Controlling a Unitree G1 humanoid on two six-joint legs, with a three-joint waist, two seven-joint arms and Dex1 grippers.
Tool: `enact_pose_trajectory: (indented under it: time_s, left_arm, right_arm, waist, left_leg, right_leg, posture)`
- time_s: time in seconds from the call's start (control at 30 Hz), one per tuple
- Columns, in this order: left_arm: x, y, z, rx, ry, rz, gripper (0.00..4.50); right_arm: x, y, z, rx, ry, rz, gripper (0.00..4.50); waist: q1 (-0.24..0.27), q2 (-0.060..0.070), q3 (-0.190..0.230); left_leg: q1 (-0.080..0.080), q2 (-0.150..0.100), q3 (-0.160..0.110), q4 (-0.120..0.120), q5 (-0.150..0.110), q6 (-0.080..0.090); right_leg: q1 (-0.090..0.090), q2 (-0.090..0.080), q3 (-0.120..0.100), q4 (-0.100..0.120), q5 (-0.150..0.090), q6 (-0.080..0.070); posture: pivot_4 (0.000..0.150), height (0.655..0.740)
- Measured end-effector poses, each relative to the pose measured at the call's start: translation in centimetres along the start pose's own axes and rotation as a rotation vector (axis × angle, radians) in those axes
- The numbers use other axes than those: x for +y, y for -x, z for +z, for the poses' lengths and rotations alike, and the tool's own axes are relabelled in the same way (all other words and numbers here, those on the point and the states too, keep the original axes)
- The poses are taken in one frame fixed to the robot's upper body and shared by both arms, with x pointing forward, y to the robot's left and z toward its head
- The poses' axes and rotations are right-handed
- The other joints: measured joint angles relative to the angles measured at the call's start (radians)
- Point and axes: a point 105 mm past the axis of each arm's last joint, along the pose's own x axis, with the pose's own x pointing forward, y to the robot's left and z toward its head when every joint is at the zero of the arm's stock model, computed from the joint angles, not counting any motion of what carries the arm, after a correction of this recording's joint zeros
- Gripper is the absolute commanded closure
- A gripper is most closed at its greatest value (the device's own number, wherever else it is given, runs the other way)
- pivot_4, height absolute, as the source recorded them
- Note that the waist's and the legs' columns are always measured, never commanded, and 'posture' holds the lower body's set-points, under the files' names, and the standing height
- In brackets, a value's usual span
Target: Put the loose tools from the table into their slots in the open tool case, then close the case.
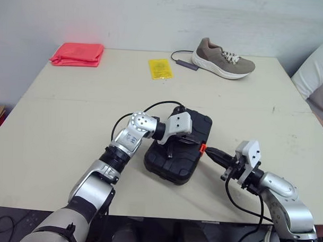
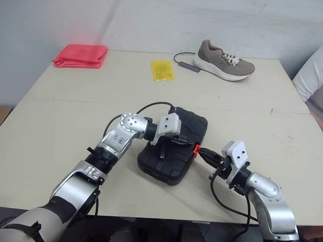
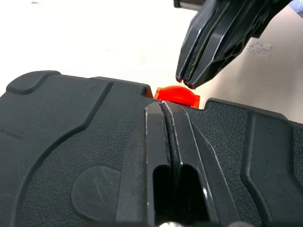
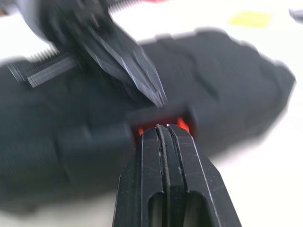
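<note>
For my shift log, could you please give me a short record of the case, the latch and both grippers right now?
Case: black tool case, closed, lying on the table
Latch: orange latch on its right edge; fastened or not, cannot tell
Left gripper: shut, tips on the lid by the latch
Right gripper: shut, tips at the latch
Far side: shoe, red cloth, yellow packet
</note>
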Motion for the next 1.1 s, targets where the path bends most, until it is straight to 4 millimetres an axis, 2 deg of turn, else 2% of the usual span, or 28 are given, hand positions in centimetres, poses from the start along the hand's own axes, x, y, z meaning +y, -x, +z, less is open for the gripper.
enact_pose_trajectory:
  time_s: [0.2, 0.3, 0.33, 0.4, 0.5, 0.6, 0.63, 0.67, 0.73, 0.8, 0.9, 1.0, 1.1]
  left_arm:
    - [0.4, 0.4, 0.4, -0.079, -0.047, 0.039, 4.50]
    - [0.9, 1.7, 1.0, -0.220, -0.067, 0.112, 4.50]
    - [1.1, 2.7, 0.9, -0.245, -0.069, 0.142, 4.02]
    - [1.8, 5.1, 1.1, -0.296, -0.072, 0.198, 3.28]
    - [2.3, 10.2, 1.6, -0.285, -0.123, 0.263, 1.91]
    - [1.8, 15.7, -0.1, -0.174, -0.085, 0.352, 0.57]
    - [1.2, 17.5, -1.4, -0.111, -0.040, 0.381, 0.10]
    - [0.5, 19.1, -2.8, -0.061, 0.011, 0.407, 0.03]
    - [-0.4, 20.8, -4.4, 0.007, 0.065, 0.438, 0.03]
    - [-1.4, 23.7, -6.7, 0.093, 0.140, 0.519, 0.03]
    - [-1.9, 26.7, -8.3, 0.185, 0.187, 0.635, 0.03]
    - [-2.8, 28.3, -9.1, 0.234, 0.225, 0.678, 0.03]
    - [-2.8, 28.5, -9.3, 0.232, 0.231, 0.705, 0.03]
  right_arm:
    - [-0.4, 0.7, -0.5, 0.055, 0.012, 0.000, 4.47]
    - [-2.0, 2.7, 0.8, 0.075, 0.077, -0.040, 4.47]
    - [-2.5, 3.5, 1.6, 0.087, 0.118, -0.050, 3.86]
    - [-3.1, 5.1, 2.7, 0.127, 0.190, -0.048, 3.08]
    - [-3.6, 7.0, 3.9, 0.196, 0.295, -0.019, 1.58]
    - [-4.6, 8.7, 5.4, 0.235, 0.453, -0.002, 0.08]
    - [-5.3, 9.4, 5.8, 0.251, 0.498, -0.003, 0.00]
    - [-6.0, 10.2, 5.8, 0.266, 0.516, -0.018, 0.00]
    - [-6.9, 10.8, 6.0, 0.281, 0.527, -0.037, 0.00]
    - [-8.4, 11.6, 6.7, 0.278, 0.545, -0.082, 0.00]
    - [-9.3, 12.0, 7.1, 0.274, 0.569, -0.106, 0.00]
    - [-9.8, 12.1, 6.5, 0.289, 0.569, -0.111, 0.00]
    - [-9.9, 11.7, 6.4, 0.287, 0.582, -0.108, 0.00]
  waist:
    - [0.002, 0.000, 0.000]
    - [0.001, 0.002, 0.003]
    - [0.000, 0.003, 0.007]
    - [0.000, 0.003, 0.015]
    - [-0.002, 0.001, 0.020]
    - [-0.003, 0.001, 0.020]
    - [-0.002, 0.001, 0.021]
    - [-0.001, 0.000, 0.021]
    - [0.001, -0.002, 0.022]
    - [0.003, -0.001, 0.024]
    - [0.008, -0.003, 0.025]
    - [0.010, -0.002, 0.025]
    - [0.012, 0.000, 0.026]
  left_leg:
    - [-0.001, -0.001, -0.002, 0.000, 0.000, 0.001]
    - [-0.005, -0.001, -0.002, 0.000, 0.000, 0.001]
    - [-0.006, -0.002, -0.002, -0.001, 0.000, 0.001]
    - [-0.007, -0.001, -0.002, -0.001, 0.000, 0.000]
    - [-0.007, -0.001, -0.001, -0.002, 0.001, -0.001]
    - [-0.005, -0.001, 0.000, -0.002, 0.001, -0.001]
    - [-0.005, -0.001, 0.001, -0.002, 0.001, 0.000]
    - [-0.005, -0.001, 0.001, -0.002, 0.001, 0.000]
    - [-0.006, -0.001, 0.001, -0.001, 0.001, 0.000]
    - [-0.006, -0.002, 0.000, -0.001, 0.000, 0.001]
    - [-0.006, -0.002, -0.001, -0.001, 0.000, 0.001]
    - [-0.006, -0.003, -0.001, -0.003, 0.000, 0.001]
    - [-0.006, -0.003, 0.000, -0.003, 0.000, 0.001]
  right_leg:
    - [0.001, -0.004, 0.000, -0.002, 0.000, 0.000]
    - [-0.002, -0.009, -0.001, -0.002, 0.000, 0.001]
    - [-0.003, -0.009, -0.001, -0.002, 0.000, 0.001]
    - [-0.004, -0.007, -0.003, -0.002, 0.000, 0.001]
    - [-0.004, 0.000, -0.005, -0.003, 0.000, 0.001]
    - [-0.004, 0.000, -0.006, -0.004, 0.001, 0.002]
    - [-0.004, 0.000, -0.006, -0.004, 0.001, 0.002]
    - [-0.004, 0.000, -0.006, -0.004, 0.001, 0.002]
    - [-0.004, -0.001, -0.006, -0.004, 0.001, 0.002]
    - [-0.004, -0.003, -0.006, -0.004, 0.001, 0.003]
    - [-0.004, -0.011, -0.005, -0.004, 0.001, 0.002]
    - [-0.004, -0.012, -0.006, -0.004, 0.001, 0.002]
    - [-0.004, -0.013, -0.006, -0.003, 0.001, 0.002]
  posture:
    - [0.150, 0.7400]
    - [0.150, 0.7400]
    - [0.150, 0.7400]
    - [0.150, 0.7400]
    - [0.150, 0.7400]
    - [0.150, 0.7400]
    - [0.150, 0.7400]
    - [0.150, 0.7400]
    - [0.150, 0.7400]
    - [0.150, 0.7400]
    - [0.150, 0.7400]
    - [0.150, 0.7400]
    - [0.150, 0.7400]
